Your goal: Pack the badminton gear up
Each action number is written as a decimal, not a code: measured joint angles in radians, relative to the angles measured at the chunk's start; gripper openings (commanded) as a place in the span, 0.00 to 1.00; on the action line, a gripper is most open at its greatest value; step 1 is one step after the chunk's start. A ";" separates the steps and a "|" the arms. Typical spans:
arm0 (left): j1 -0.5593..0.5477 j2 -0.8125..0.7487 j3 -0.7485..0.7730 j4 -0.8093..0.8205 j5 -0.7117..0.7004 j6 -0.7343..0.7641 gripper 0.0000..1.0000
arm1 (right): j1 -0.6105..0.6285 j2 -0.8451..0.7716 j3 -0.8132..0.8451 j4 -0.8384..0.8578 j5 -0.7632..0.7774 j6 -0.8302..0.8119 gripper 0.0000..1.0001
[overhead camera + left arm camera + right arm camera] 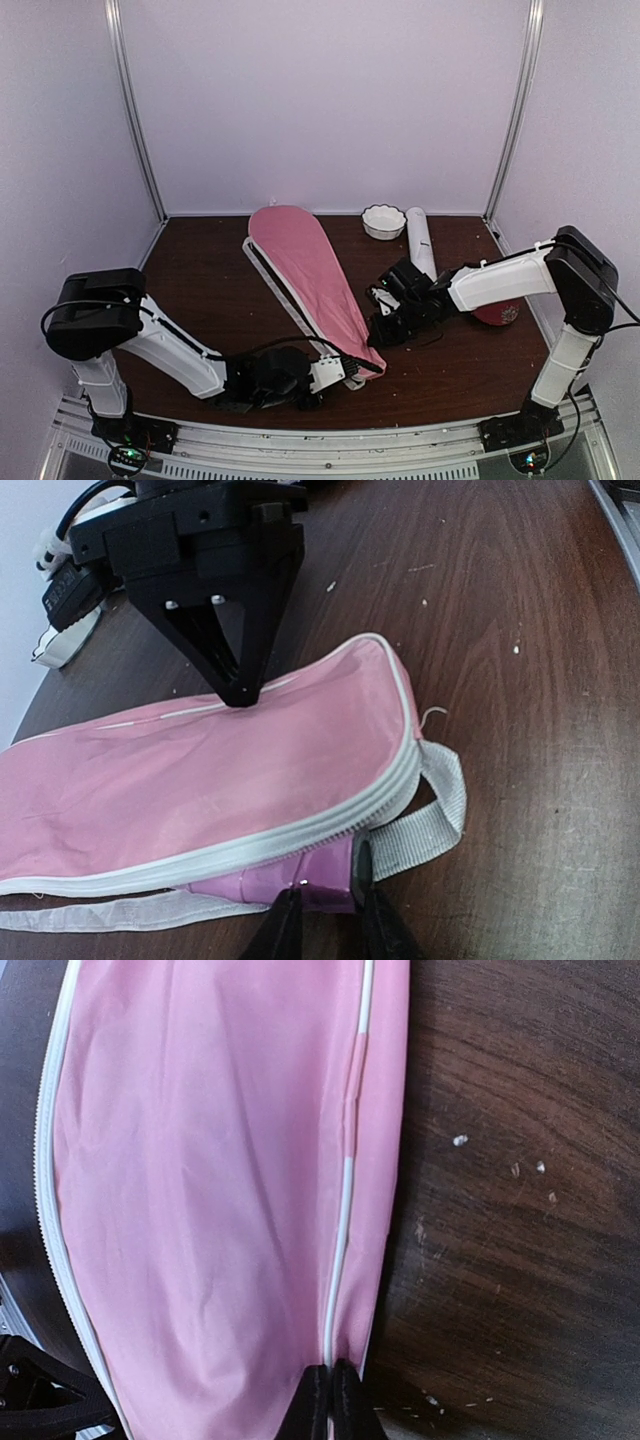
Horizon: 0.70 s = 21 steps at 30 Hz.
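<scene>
At the near edge of the table (pixel 200 290), the left arm (pixel 170 345) lies low and stretched to the right, its wrist level with the narrow end of the pink cover (pixel 310 265). The left gripper (pixel 328 890) is narrowed around a glossy pink handle (pixel 270 885) that pokes out of the cover's unzipped mouth, one finger on each side. A grey strap (pixel 440 815) loops off that end, flat on the wood. The cover runs diagonally from the back middle of the table towards the front. What else it holds cannot be told.

Right of the cover, the right arm (pixel 495 283) reaches in from its side, elbow high and forearm sloping down. The right gripper (pixel 331 1385) points down with its tips pressed together, pinching the white-piped edge of the cover. Behind it the long white tube (pixel 420 240) lies on the table, a small white bowl (pixel 383 221) just beside its far end. A red dish (pixel 503 314) shows partly under the right forearm.
</scene>
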 measured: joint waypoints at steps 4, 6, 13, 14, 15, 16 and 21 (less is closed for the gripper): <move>-0.001 0.003 0.006 0.000 -0.009 0.000 0.22 | 0.005 0.000 -0.006 0.021 -0.005 0.003 0.02; -0.002 0.002 0.007 -0.001 -0.013 0.000 0.21 | 0.011 0.000 -0.007 0.029 -0.003 0.004 0.01; -0.002 0.002 0.027 -0.015 -0.016 0.003 0.20 | 0.051 0.007 -0.012 0.071 0.014 0.019 0.00; -0.002 0.002 0.030 -0.015 -0.016 0.005 0.20 | 0.055 0.007 -0.013 0.073 0.018 0.024 0.00; -0.002 0.002 0.032 -0.015 -0.017 0.006 0.20 | 0.059 0.007 -0.013 0.077 0.022 0.027 0.00; -0.002 0.002 0.035 -0.015 -0.017 0.008 0.20 | 0.062 0.007 -0.015 0.082 0.024 0.030 0.00; -0.002 0.003 0.043 -0.013 -0.018 0.009 0.20 | 0.075 0.007 -0.019 0.097 0.034 0.041 0.00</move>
